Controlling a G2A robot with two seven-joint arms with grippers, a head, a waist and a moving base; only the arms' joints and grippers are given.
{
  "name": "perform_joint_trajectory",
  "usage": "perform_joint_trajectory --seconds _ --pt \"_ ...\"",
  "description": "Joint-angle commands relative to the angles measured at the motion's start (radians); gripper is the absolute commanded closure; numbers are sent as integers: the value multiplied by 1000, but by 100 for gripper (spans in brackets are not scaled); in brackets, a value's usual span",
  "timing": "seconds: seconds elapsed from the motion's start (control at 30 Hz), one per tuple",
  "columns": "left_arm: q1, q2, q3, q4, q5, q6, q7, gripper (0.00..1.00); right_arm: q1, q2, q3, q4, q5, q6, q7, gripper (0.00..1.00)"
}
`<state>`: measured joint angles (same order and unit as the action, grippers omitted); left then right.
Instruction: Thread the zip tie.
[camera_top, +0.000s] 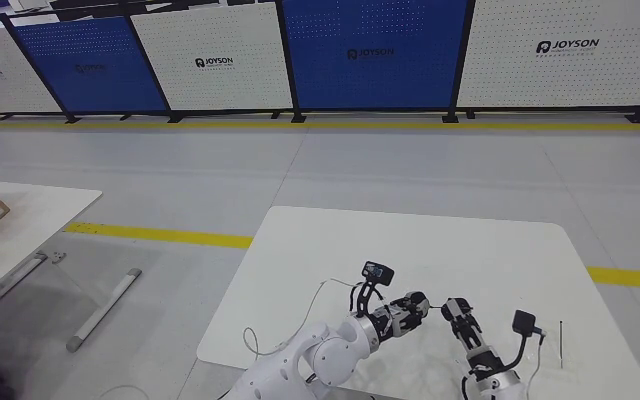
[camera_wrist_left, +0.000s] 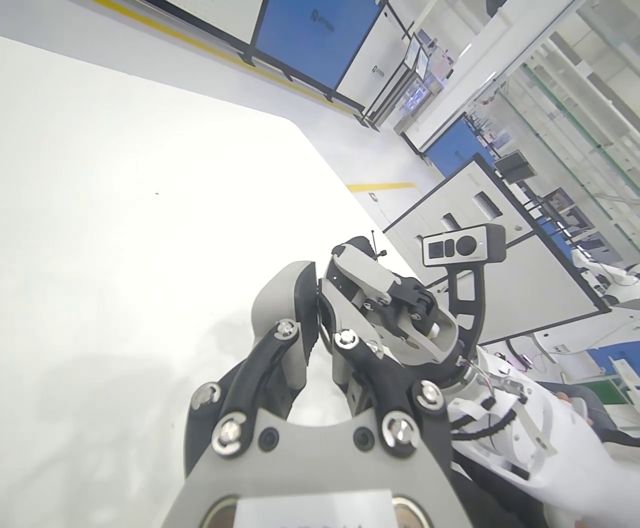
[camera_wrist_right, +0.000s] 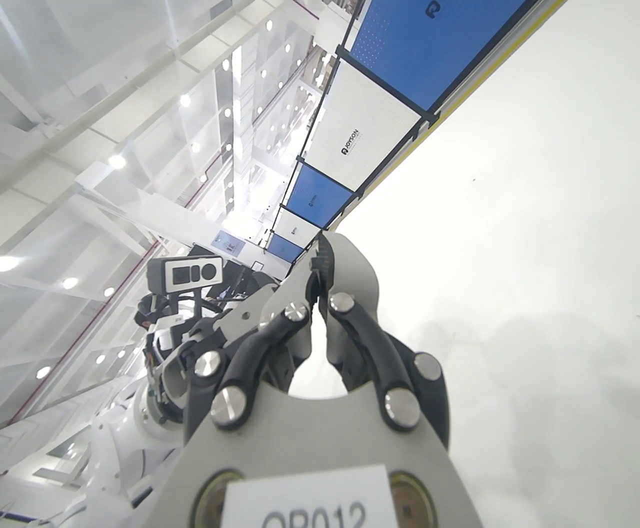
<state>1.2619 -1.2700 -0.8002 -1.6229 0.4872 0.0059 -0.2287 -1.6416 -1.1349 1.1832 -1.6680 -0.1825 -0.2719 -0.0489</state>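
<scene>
I am clenching my left gripper (camera_wrist_left: 312, 306) and right gripper (camera_wrist_right: 319, 270), tips nearly meeting above the surface (camera_top: 400, 240); whether either is pinching anything, I cannot tell. A tie (camera_top: 560, 340) is lying right of my right gripper.

1. The counter (camera_top: 400, 250) is plain white.
2. The floor (camera_top: 300, 170) is pale grey and is crossed by a yellow line (camera_top: 160, 236).
3. The wall panels (camera_top: 375, 50) alternate deep blue and white. Each has a fine dotted perforation and a black frame.
4. The left end effector (camera_wrist_left: 317, 295) has light grey shells, black links, silver screw heads and black ribbed pads (camera_wrist_left: 305, 300).
5. The right end effector (camera_wrist_right: 320, 260) has the same grey, black and silver, and it carries a white label (camera_wrist_right: 310, 495) with black print.
6. The zip tie (camera_wrist_left: 374, 243) shows as a thin black strip.
7. The arm casing (camera_top: 300, 365) is white.
</scene>
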Motion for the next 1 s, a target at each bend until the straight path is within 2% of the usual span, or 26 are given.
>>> perform_joint_trajectory --seconds 0.0,0.1,0.27,0.47,0.77,0.97 --pt "-2 0 2 1 3 4 -8 100 -1 -2 0 -3 -7 -1 -1 100" --pt "-5 -2 5 5 4 10 -15 92 -6 -4 1 -6 -13 -8 -4 100" --pt "-9 -5 6 9 -1 14 -12 100 -11 -7 7 -8 -18 -16 -5 100" --pt "-7 -6 3 6 0 13 -6 100 -14 -12 13 -8 -19 -19 0 100" --pt "6 -4 -4 -7 -5 -22 5 100 -14 -17 22 -3 3 -32 37 100" --pt "11 -3 -7 -9 -1 -31 2 100 -19 -18 34 -4 23 -54 65 100"
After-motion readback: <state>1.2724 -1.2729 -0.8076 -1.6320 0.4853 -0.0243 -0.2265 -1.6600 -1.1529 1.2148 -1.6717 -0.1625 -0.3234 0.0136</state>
